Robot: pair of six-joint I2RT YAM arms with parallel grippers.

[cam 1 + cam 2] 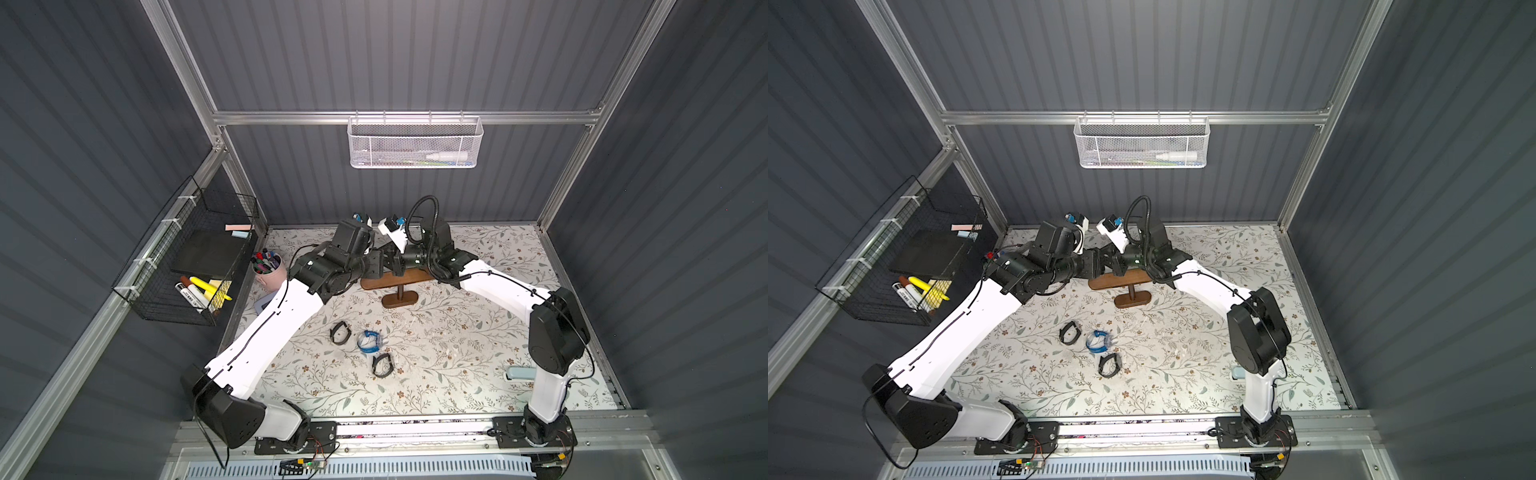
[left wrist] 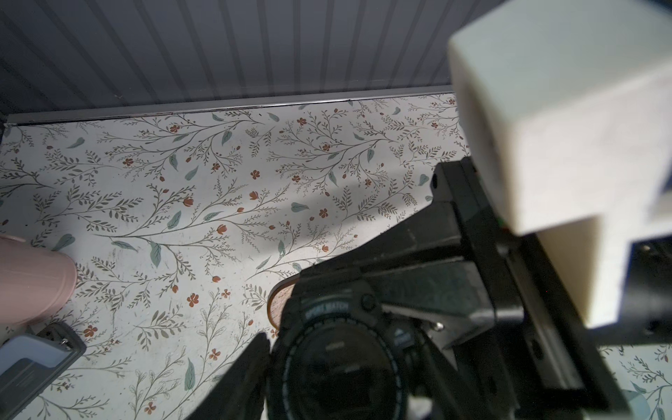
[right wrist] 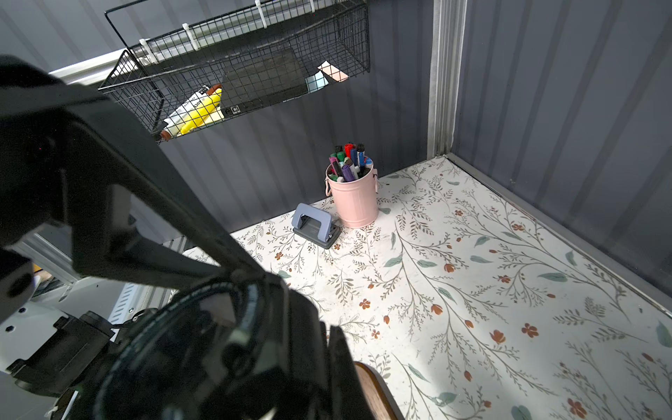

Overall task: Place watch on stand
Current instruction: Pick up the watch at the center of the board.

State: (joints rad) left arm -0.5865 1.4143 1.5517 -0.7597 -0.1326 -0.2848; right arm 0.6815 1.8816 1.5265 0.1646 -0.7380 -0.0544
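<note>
Right gripper [image 1: 392,266] is clamped on the watch [image 2: 338,363] at the stand's [image 1: 413,277] left end; whether my left gripper [image 1: 376,268] grips it, I can't make out. Likely mid-handover: next, once my left gripper holds the watch, open the right one.

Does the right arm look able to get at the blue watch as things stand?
Probably not yet: right gripper seems shut on a black watch above the stand; blue watch lies unobstructed.

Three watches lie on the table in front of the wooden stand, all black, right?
Not all three. The middle watch is blue; the far watch and the near watch are black. They do lie on the table before the wooden stand, as both top views show.
</note>
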